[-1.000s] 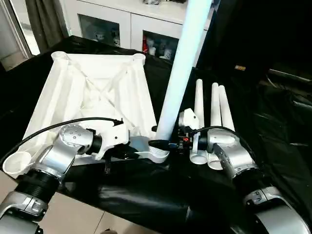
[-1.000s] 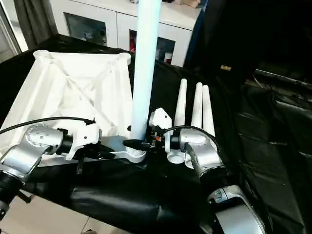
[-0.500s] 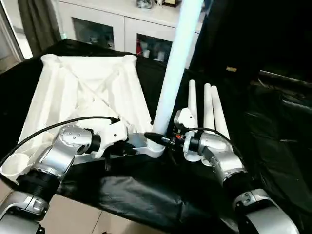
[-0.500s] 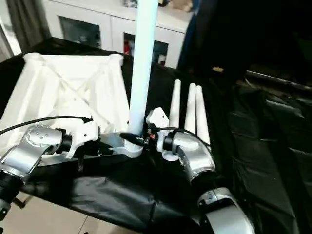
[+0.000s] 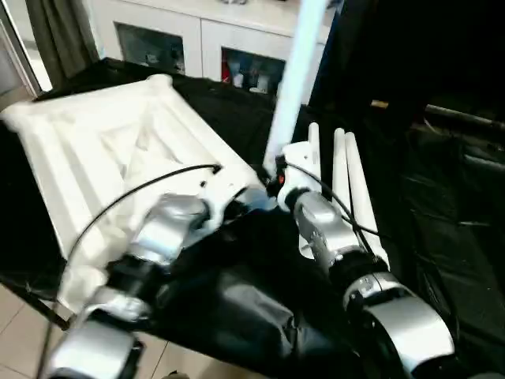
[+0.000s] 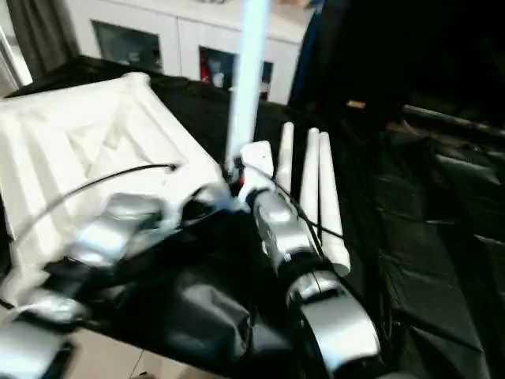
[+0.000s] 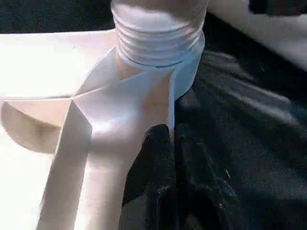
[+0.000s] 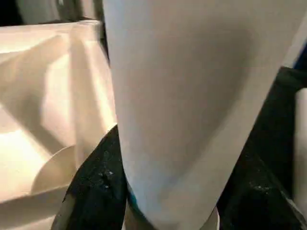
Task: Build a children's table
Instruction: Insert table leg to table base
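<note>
Tabletop (image 5: 118, 142): white plastic, lying underside up on the black cloth (image 5: 260, 316), ribs showing; in the head views it lies at an angle, one corner near the cabinet and another near the grippers.
Corner socket (image 7: 158, 72): round, at the tabletop's corner nearest the robot's right arm; in the left wrist view the threaded end of a leg stands in it.
Upright leg (image 5: 293, 71): long white tube rising from that corner socket and running out past the top of the head views, leaning slightly.
Spare legs (image 5: 347, 189): three white tubes lying side by side on the cloth, just beside the right arm, thick ends toward the robot.
Left gripper (image 7: 175, 143): black fingers nearly closed, their tips pinching the rib of the tabletop just beside the corner socket.
Right gripper (image 8: 165, 191): about half open, one black finger (image 8: 96, 187) on each side of the upright leg, clasping it low down near the socket.
Cabinet (image 5: 197, 39): white with glass doors, behind the cloth-covered surface, small items on its shelves.
</note>
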Controlling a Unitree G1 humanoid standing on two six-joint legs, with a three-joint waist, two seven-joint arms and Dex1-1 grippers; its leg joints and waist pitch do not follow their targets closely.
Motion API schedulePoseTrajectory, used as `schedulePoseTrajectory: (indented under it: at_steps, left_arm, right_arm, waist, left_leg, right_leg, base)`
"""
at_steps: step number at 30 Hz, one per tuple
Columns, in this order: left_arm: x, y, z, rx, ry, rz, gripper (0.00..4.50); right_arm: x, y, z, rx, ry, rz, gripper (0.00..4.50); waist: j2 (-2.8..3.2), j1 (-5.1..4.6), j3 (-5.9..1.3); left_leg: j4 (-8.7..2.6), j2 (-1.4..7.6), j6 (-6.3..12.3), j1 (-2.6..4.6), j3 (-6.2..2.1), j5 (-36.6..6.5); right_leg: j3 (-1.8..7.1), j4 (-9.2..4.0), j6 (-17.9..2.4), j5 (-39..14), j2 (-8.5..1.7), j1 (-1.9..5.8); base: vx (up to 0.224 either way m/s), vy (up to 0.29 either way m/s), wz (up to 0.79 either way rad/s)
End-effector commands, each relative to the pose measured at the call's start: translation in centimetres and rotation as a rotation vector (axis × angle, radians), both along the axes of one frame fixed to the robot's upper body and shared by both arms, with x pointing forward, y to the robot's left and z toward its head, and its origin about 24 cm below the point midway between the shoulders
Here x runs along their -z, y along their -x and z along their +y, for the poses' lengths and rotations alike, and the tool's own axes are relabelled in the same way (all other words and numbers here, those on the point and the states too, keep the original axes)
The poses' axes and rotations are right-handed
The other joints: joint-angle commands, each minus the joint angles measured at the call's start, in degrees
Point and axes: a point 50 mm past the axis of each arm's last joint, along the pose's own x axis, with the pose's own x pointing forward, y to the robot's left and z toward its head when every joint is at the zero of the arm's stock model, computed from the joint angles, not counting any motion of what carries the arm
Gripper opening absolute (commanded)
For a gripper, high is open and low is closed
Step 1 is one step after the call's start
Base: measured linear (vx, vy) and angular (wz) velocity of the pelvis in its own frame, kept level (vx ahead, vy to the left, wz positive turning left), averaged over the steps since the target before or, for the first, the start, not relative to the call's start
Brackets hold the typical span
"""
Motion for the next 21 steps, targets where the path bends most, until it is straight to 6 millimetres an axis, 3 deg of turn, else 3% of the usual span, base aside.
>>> schedulePoseTrajectory:
  at_steps: [1, 4, 9, 17, 18, 21]
  left_arm:
    - [0.1, -0.1, -0.7, -0.028, -0.028, -0.005, 0.0]
    - [-0.1, -0.2, -0.9, -0.037, -0.027, 0.0, 0.0]
    - [0.1, -0.1, -0.6, -0.064, -0.045, 0.008, 0.0]
    - [0.2, -0.1, -0.1, -0.077, -0.054, 0.011, 0.0]
    - [0.2, -0.1, -0.1, -0.077, -0.054, 0.011, 0.0]
    - [0.1, -0.2, 0.3, -0.079, -0.055, 0.007, 0.0]
  right_arm:
    - [5.0, 2.6, 1.1, -0.047, 0.051, 0.239, 1.91]
    - [4.9, 2.6, 1.3, -0.042, 0.042, 0.246, 1.91]
    - [4.9, 2.5, 1.4, -0.037, 0.038, 0.255, 1.91]
    - [4.3, 2.2, 1.5, -0.042, -0.035, 0.268, 1.91]
    - [4.3, 2.1, 1.5, -0.042, -0.036, 0.267, 2.47]
    - [3.7, 1.8, 1.6, -0.057, -0.056, 0.25, 2.67]
  waist:
    - [1.08, -0.06, -1.86]
    - [1.03, -0.14, -1.61]
    - [0.97, -0.23, -1.29]
    - [0.97, -0.38, -1.21]
    - [0.99, -0.39, -1.18]
    - [1.0, -0.5, -1.21]
  left_leg:
    - [-4.08, 0.81, -0.87, 0.06, 0.05, -12.1]
    - [-4.27, 0.83, -0.55, 0.08, 0.08, -13.5]
    - [-4.67, 1.0, -0.89, 0.18, -0.11, -17.4]
    - [-4.87, 1.07, -0.9, 0.06, -0.19, -17.8]
    - [-4.91, 1.09, -0.93, 0.05, -0.21, -18.0]
    - [-4.9, 1.06, -0.88, 0.01, -0.19, -17.9]
  right_leg:
    - [1.75, -4.01, -8.9, -3.4, -3.19, 1.79]
    - [1.71, -4.33, -8.8, -4.8, -3.14, 1.67]
    - [1.86, -5.13, -7.4, -12.4, -3.37, 1.17]
    - [1.86, -5.24, -7.0, -12.9, -3.36, 1.02]
    - [1.85, -5.27, -7.0, -13.1, -3.36, 0.99]
    - [1.87, -5.26, -7.1, -12.8, -3.33, 1.01]
  base:
    - [0.0, 0.0, 0.0]
    - [0.0, 0.0, 0.0]
    - [0.0, 0.0, 0.0]
    - [0.0, 0.0, 0.0]
    - [0.0, 0.0, 0.0]
    - [0.0, 0.0, 0.0]
